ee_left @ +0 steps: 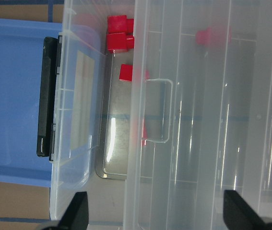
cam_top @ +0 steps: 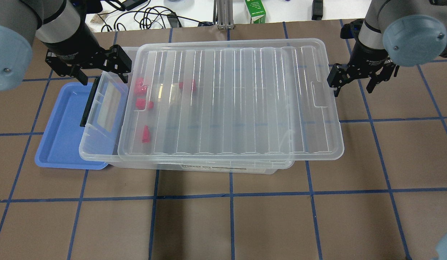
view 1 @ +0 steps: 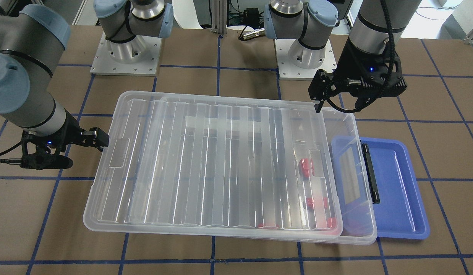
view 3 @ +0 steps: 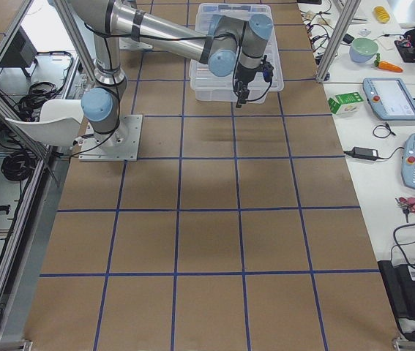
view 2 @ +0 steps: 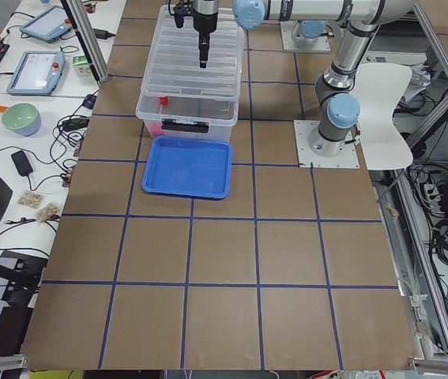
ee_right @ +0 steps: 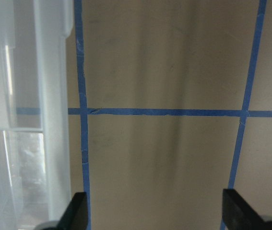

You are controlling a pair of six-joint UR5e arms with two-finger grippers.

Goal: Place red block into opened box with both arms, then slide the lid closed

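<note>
The clear box (cam_top: 100,156) lies across the table, its black latch (cam_top: 87,104) at my left end. The ribbed lid (cam_top: 238,101) rests on top, shifted to my right, so a strip at the latch end stays uncovered. Several red blocks (cam_top: 140,86) lie inside near that end, some showing through the lid (ee_left: 212,36). My left gripper (cam_top: 100,74) hovers open above the lid's left end, holding nothing. My right gripper (cam_top: 353,85) hangs open just beyond the lid's right short edge (ee_right: 40,96), with bare table between its fingers.
A blue tray (cam_top: 61,126) lies under and beside the box's latch end. The two arm bases (view 1: 125,53) stand behind the box. A bench with tablets and a bowl (view 2: 20,118) runs along the far side.
</note>
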